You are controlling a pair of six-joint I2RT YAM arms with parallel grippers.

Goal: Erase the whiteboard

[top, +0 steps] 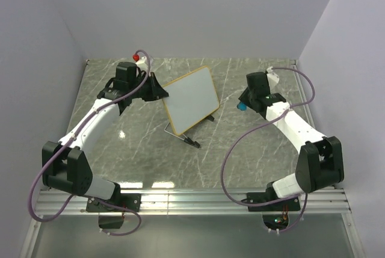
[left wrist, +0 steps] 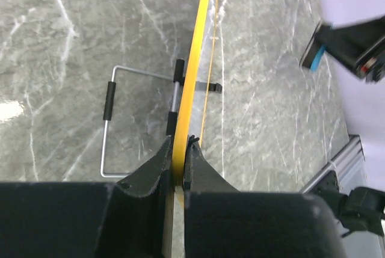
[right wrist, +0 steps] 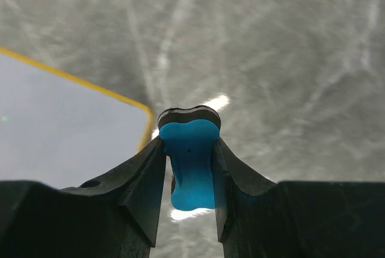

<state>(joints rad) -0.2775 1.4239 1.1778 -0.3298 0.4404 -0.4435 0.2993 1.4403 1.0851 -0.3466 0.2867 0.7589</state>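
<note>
With the left gripper pinched shut on the frame of the whiteboard, propped on its wire stand mid-table, the right gripper, clamped on the blue eraser, should press flat and wipe in overlapping strokes.

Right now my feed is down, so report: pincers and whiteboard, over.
Left pincer shut on whiteboard frame. Right pincer shut on blue eraser, clear of the board. Board face blank. Nothing between them.
</note>
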